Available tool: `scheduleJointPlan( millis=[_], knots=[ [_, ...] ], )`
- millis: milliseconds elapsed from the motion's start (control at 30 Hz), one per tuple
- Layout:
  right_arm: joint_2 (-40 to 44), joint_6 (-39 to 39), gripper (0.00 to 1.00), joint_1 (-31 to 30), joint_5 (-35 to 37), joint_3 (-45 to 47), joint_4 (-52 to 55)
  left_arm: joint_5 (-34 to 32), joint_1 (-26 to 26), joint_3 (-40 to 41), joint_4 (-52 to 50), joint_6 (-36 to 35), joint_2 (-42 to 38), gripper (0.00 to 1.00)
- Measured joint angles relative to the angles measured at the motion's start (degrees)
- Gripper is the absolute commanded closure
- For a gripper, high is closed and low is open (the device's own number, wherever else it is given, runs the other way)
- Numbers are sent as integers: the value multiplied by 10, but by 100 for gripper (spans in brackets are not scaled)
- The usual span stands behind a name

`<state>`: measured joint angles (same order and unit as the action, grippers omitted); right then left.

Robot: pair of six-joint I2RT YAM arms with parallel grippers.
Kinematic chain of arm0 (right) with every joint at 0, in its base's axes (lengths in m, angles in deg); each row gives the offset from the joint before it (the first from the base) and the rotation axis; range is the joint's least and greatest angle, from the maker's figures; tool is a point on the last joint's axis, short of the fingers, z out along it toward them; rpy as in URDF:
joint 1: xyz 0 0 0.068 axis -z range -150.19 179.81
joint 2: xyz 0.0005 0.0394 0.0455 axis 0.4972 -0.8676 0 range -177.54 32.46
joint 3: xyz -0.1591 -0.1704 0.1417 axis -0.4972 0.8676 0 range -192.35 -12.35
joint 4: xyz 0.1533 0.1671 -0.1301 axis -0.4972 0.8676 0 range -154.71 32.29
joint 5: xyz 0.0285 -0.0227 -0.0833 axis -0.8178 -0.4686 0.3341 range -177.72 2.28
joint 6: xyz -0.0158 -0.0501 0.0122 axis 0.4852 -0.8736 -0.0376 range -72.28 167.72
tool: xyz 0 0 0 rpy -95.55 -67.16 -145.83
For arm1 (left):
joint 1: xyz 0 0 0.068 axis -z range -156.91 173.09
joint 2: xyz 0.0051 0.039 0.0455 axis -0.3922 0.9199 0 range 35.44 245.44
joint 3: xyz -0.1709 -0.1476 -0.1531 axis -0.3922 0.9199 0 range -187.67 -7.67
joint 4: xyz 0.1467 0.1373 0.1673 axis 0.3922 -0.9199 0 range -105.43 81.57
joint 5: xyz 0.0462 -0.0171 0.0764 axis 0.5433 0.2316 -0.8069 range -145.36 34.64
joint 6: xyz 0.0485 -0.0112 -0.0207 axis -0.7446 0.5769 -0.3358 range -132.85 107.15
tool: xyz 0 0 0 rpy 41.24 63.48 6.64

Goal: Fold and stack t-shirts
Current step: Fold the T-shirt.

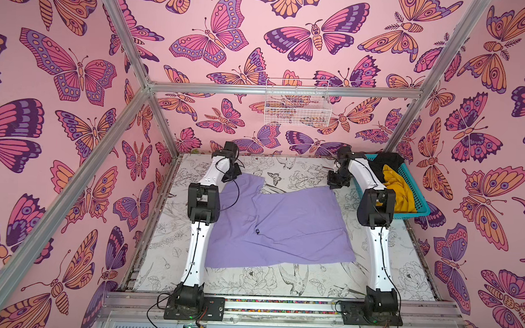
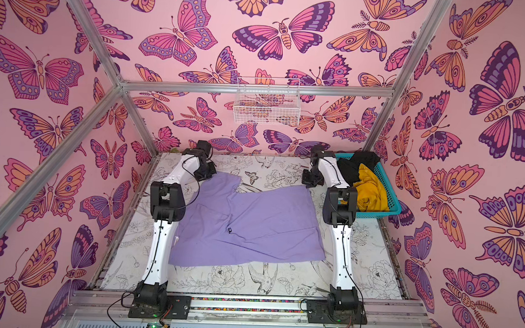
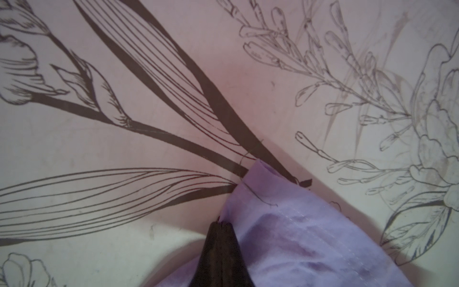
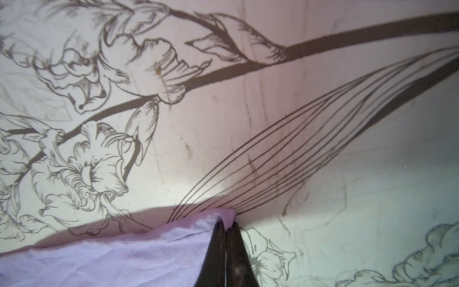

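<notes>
Now left gripper (image 3: 221, 223) and right gripper (image 4: 227, 226) each pinch the lavender t-shirt (image 1: 283, 226); folding probably needs one even lift.

The lavender-purple t-shirt (image 1: 280, 223) is lying spread and lightly wrinkled at the centre of both top views, one sleeve reaching toward upper left. The mustard-yellow t-shirt (image 1: 401, 192) and black t-shirt (image 1: 386, 162) are sitting crumpled together at right.

Left gripper (image 3: 220, 225), right gripper (image 4: 227, 227), both closed
</notes>
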<state>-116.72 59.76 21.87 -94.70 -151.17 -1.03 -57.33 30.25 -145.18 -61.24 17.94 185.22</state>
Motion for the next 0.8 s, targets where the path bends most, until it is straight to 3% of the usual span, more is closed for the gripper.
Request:
scheduleJointPlan(
  millis=[500,800],
  knots=[
    [1,-2,100,-3,12,0,-3,-16,7,17,-32,-1,-24,100],
    [16,-14,100,-9,32,14,-9,-52,21,21,-42,-6,-92,100]
  ],
)
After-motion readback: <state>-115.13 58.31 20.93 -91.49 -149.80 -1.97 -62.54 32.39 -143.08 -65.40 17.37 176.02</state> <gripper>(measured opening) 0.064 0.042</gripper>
